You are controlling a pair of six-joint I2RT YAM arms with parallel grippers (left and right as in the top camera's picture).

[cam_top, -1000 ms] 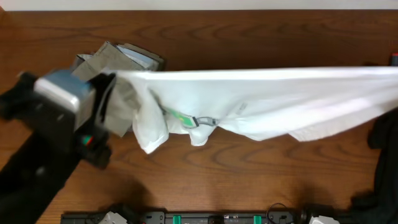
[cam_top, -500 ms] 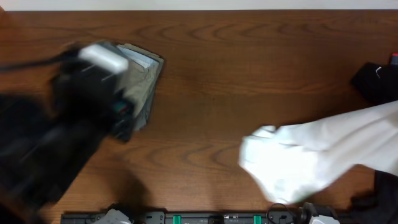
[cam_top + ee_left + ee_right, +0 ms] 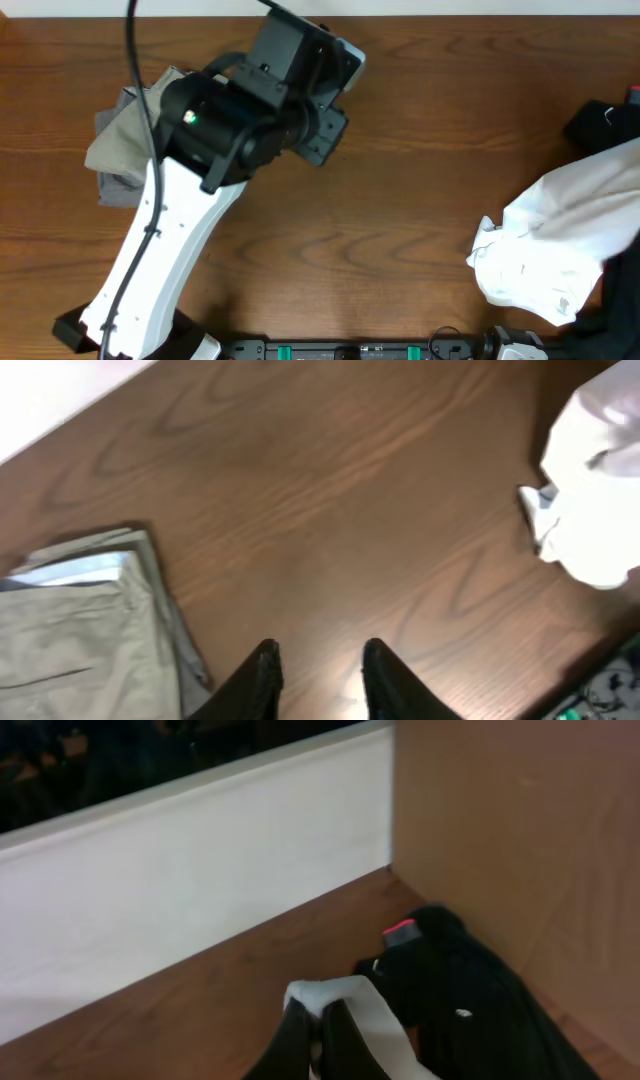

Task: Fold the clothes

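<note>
The white T-shirt (image 3: 555, 255) hangs from my right gripper at the table's right front, running off the right edge. In the right wrist view my right gripper (image 3: 318, 1020) is shut on a fold of this white cloth (image 3: 345, 995), lifted above the wood. My left gripper (image 3: 318, 660) is open with nothing between its fingers. It hovers over bare wood, apart from the shirt (image 3: 595, 480) at the left wrist view's right edge and the folded trousers at its lower left. The left arm (image 3: 250, 110) reaches over the back left of the table. The shirt's print is hidden.
Folded khaki and grey trousers (image 3: 120, 150) lie at the back left, partly under the left arm and close to the left fingers (image 3: 262, 675). A black garment (image 3: 600, 125) sits at the right edge by a wooden wall (image 3: 520, 840).
The shirt was stretched across the table between both grippers. The left gripper let go and opened, and its arm swung down toward the back middle. The shirt collapsed to the right.
</note>
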